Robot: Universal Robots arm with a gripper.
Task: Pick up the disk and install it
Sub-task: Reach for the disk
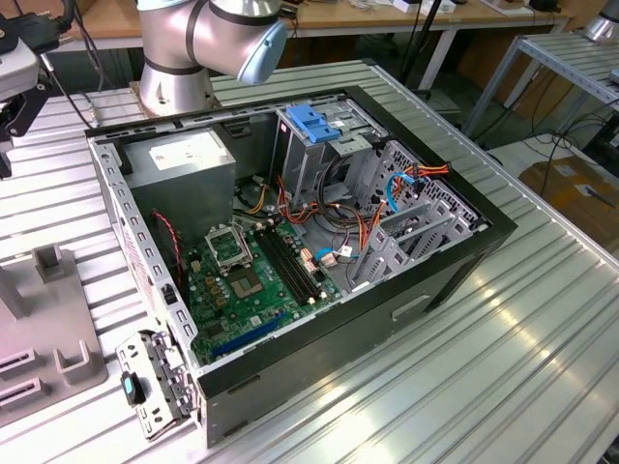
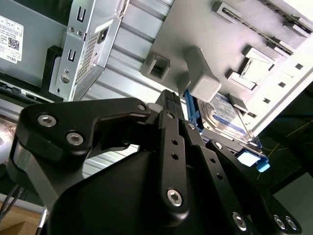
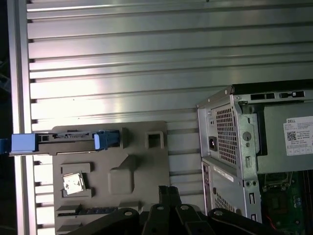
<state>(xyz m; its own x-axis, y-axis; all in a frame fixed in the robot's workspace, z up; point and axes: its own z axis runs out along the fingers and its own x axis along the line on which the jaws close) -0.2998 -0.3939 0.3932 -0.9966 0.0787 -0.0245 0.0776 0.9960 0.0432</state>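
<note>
Ribbed metal table [image 3: 122, 58] | disk [image 3: 63, 141] standing in grey fixture [image 3: 142, 166], partly hidden | tool [image 3: 168, 188] pressed together, empty

Disk [image 3: 63, 141]: smooth bright blue plastic carrier [image 3: 23, 143]. Table [image 3: 146, 58]: ribbed bare metal, shiny. Fixture block [image 3: 142, 166]: matt grey plastic.

I have bare ribbed table [image 3: 122, 58] open around the grey fixture [image 3: 146, 171]; a raised block [image 2: 203, 81] stands just beside the disk [image 2: 227, 116]; the case wall [image 3: 222, 137] hems one side; inside, cables [image 1: 372, 227] crowd the drive bays [image 1: 416, 217]; the blue latch [image 1: 314, 121] caps the tall cage.
</note>
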